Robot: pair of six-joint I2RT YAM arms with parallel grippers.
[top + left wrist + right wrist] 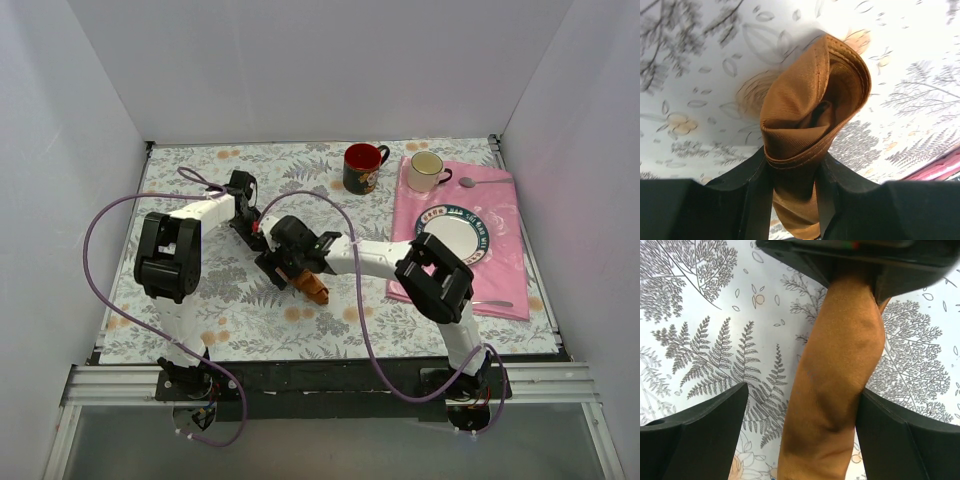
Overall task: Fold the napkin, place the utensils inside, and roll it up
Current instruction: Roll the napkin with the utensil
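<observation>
The rust-orange napkin (314, 290) is rolled into a thick tube and sits low over the floral tablecloth at mid-table. My left gripper (795, 162) is shut on one end of it; the roll's open spiral end (815, 95) faces the left wrist camera. My right gripper (802, 392) is open, its fingers straddling the roll (835, 380), the right finger (890, 435) against the cloth. The left gripper (855, 255) shows at the top of the right wrist view. Two silver utensils (485, 183) (493, 303) lie on the pink cloth. Whether any is inside the roll is hidden.
A pink floral cloth (500, 270) at the right carries a white plate (452, 235) and a cream mug (427, 172). A dark red mug (362, 168) stands at the back centre. Both arms meet over mid-table, with purple cables looping around them.
</observation>
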